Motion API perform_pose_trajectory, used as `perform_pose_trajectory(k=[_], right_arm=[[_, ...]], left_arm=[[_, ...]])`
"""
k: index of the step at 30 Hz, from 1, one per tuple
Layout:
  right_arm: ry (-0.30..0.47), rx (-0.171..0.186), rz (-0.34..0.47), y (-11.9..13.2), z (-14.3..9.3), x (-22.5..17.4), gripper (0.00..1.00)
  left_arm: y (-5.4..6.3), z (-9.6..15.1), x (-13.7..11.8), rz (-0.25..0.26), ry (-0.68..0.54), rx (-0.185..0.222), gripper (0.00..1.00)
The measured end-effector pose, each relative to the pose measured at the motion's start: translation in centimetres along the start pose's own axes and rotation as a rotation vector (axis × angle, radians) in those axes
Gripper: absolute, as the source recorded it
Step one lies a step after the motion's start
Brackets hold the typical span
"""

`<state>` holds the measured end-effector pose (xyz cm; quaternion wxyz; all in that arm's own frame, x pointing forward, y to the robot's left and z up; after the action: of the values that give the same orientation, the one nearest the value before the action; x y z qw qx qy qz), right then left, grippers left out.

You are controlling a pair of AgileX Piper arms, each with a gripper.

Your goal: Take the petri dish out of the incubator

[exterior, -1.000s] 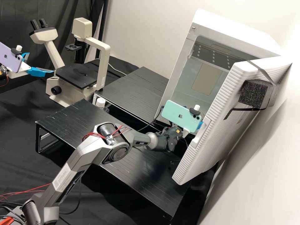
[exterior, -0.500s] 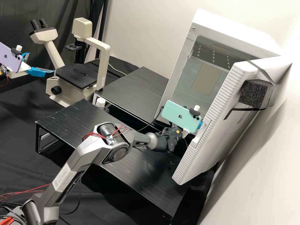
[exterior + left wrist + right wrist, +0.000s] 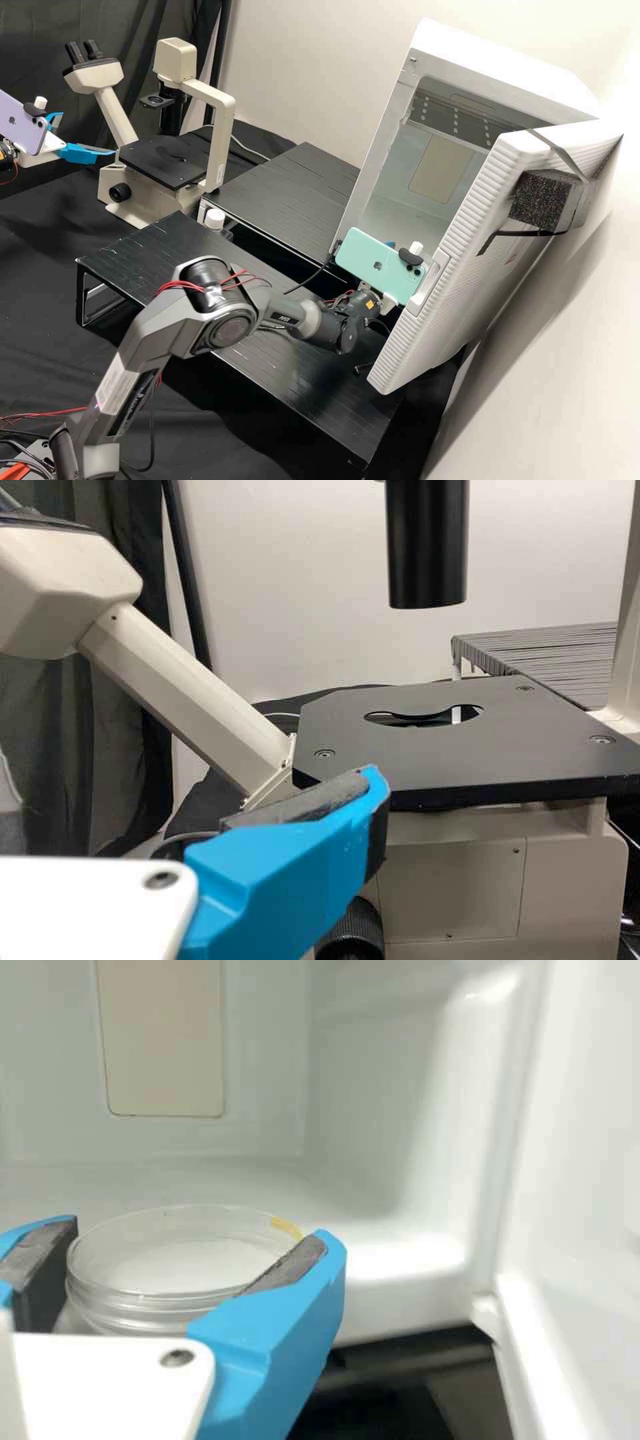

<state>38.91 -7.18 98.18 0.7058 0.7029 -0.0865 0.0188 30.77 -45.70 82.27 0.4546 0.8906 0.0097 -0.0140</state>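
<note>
Pinching one petri dish [image 3: 180,1270], clear, round and shallow, in the right claw [image 3: 391,245], at the open front of the white incubator [image 3: 480,60]. Pressing grey pads [image 3: 290,1265] against opposite sides of the dish. Lying about level, with a small yellow mark [image 3: 287,1227] on the rim. Being too closely framed to tell whether over the incubator's floor or just past its front edge. Carrying a mint-green phone [image 3: 373,263] above the right claw, beside the door's inner edge.

Standing wide open: one ribbed white door [image 3: 440,300], reaching over the right end of the front black slatted counter [image 3: 160,260]. Bearing a dark foam block [image 3: 537,200], strapped to the outside of the door.

Hanging spread, with blue fingers [image 3: 83,154] well apart and holding nothing: the left claw [image 3: 87,135], near the black stage [image 3: 163,160] of the cream microscope [image 3: 221,127]. Carrying a lilac phone [image 3: 23,123] above.

Standing by the far edge of the front counter: one small bottle with a white cap [image 3: 215,218]. Stretching behind, between microscope and incubator: a second black slatted counter [image 3: 293,193].
</note>
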Motion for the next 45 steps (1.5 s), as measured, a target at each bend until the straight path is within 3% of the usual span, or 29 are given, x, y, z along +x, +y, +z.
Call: perform_pose_trajectory(k=[4,10,17,22,29,38,45], right_arm=[[0.012,0.015,0.023,-0.3,-0.4,-2.2,0.00],[0.067,-0.003,0.037,-2.1,-1.2,-6.6,0.00],[0.110,0.001,0.058,-4.5,-1.7,-12.3,0.00],[0.098,0.003,0.018,-6.1,-2.4,-16.9,0.00],[0.144,-0.032,-0.093,-8.8,-4.0,-21.8,0.00],[0.169,-0.016,-0.180,-11.0,-4.5,-23.7,0.00],[0.144,0.003,-0.216,-11.8,-4.0,-23.9,0.00]], left_arm=[[0.0,0.0,0.0,0.000,0.000,0.000,1.00],[0.0,0.0,0.0,0.000,0.000,0.000,1.00],[0.0,0.0,0.0,0.000,0.000,0.000,1.00],[0.0,0.0,0.0,0.000,0.000,0.000,1.00],[0.0,0.0,0.0,0.000,0.000,0.000,1.00],[0.0,0.0,0.0,0.000,0.000,0.000,1.00],[0.0,0.0,0.0,0.000,0.000,0.000,1.00]])
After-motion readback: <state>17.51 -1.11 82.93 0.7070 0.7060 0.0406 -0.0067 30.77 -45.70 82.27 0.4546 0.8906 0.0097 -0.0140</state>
